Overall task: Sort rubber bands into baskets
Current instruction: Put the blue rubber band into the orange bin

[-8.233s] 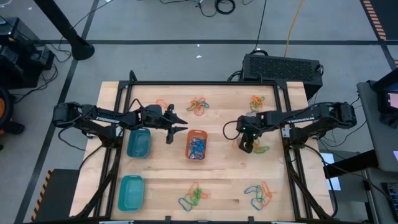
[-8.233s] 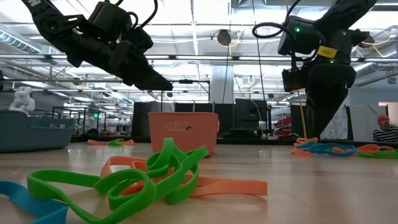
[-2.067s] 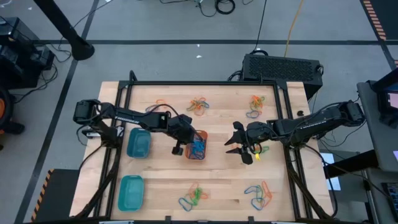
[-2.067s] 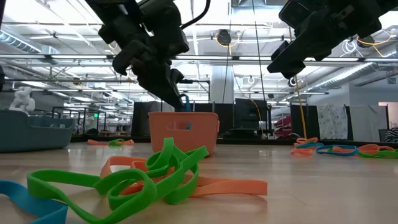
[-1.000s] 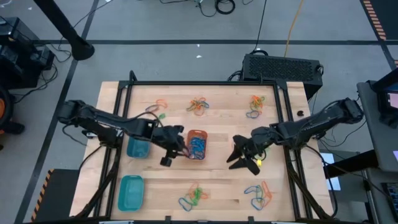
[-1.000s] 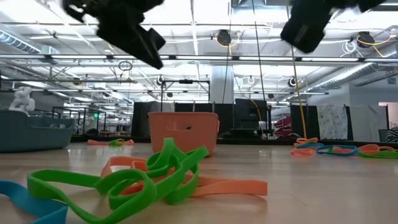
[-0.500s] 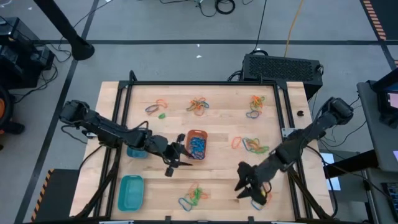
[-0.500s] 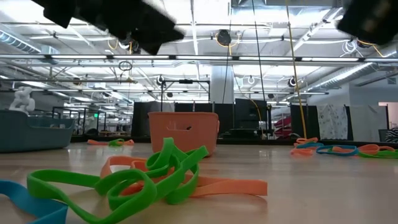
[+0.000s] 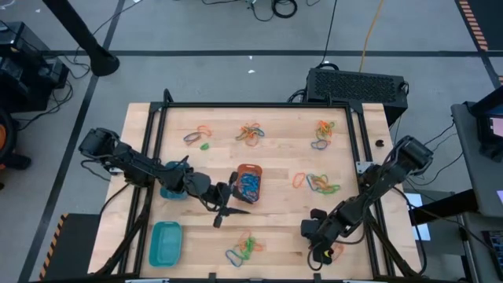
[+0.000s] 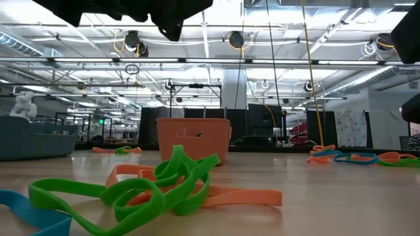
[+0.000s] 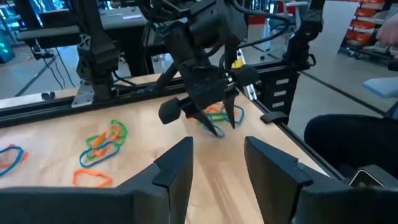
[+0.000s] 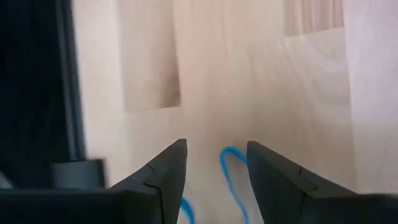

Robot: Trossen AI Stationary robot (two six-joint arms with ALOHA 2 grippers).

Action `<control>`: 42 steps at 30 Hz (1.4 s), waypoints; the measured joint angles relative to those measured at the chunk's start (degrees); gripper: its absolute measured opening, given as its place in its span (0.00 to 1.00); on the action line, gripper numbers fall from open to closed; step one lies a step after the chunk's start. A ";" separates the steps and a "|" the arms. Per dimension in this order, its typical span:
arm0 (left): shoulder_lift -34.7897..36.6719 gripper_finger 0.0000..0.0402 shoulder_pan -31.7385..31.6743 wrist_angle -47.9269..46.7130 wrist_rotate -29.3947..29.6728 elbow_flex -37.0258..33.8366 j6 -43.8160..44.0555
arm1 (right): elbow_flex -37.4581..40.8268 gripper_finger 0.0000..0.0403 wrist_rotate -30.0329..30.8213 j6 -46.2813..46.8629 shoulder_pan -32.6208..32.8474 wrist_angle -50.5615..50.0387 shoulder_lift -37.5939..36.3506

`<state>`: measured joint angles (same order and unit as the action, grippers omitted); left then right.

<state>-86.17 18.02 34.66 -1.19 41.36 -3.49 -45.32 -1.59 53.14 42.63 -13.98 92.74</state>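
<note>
1. High view: the orange basket (image 9: pixel 249 181) at the surface's (image 9: pixel 283 228) centre holds several rubber bands (image 9: pixel 250 184); piles along the far and near edges remain. Sorting seems barely begun.
2. Left wrist view: my left pincer (image 11: pixel 216 163) is apart, empty.
3. Right wrist view: my right pincer (image 12: pixel 214 167) is apart above a blue band (image 12: pixel 231 174) near the near-right corner.

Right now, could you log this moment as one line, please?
left end effector: open, empty | right end effector: open, over blue rubber band
</note>
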 joint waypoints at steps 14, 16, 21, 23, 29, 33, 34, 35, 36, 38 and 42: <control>0.02 0.38 -0.70 -3.11 0.00 -0.02 -1.38 | -0.23 0.35 1.36 -3.88 2.81 -5.44 2.31; 0.02 0.38 -0.70 -3.07 0.00 -0.02 -1.38 | -0.20 0.28 1.51 -3.27 3.02 -5.59 2.37; 0.02 0.38 -0.70 -3.02 0.02 -0.02 -1.36 | -0.10 0.04 1.41 -2.97 3.02 -5.32 2.35; 0.02 0.38 -0.70 -3.02 0.02 -0.02 -1.33 | -0.06 0.02 1.29 -3.37 3.02 -4.28 2.18; 0.02 0.38 -0.68 -2.46 0.04 -0.02 -1.33 | -0.47 0.01 0.34 -4.33 3.24 -3.67 -1.22; 0.02 0.38 -0.68 -1.99 0.04 -0.02 -1.31 | -1.87 0.00 5.92 -8.18 3.12 -2.86 -4.76; 0.02 0.38 -0.68 -2.05 0.07 -0.02 -1.31 | -2.34 0.00 7.80 -9.66 3.08 -2.91 -5.50; 0.02 0.38 -0.62 -1.99 0.07 -0.02 -1.31 | -2.85 0.00 9.61 -11.08 3.13 -2.88 -6.25; 0.02 0.38 -0.63 -1.95 0.07 -0.02 -1.31 | -3.34 0.00 11.74 -12.70 3.13 -2.61 -7.13; -0.62 0.38 -0.63 -1.17 0.06 -0.02 -0.83 | -4.30 0.00 16.35 -15.99 3.17 -2.45 -8.49; -3.98 0.38 -0.56 4.30 -0.20 -0.02 0.20 | -4.80 0.00 28.60 -20.50 2.86 0.61 -10.25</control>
<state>-90.15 17.46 38.96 -1.39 41.34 -3.29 -50.12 27.02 32.64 45.49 -13.36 82.49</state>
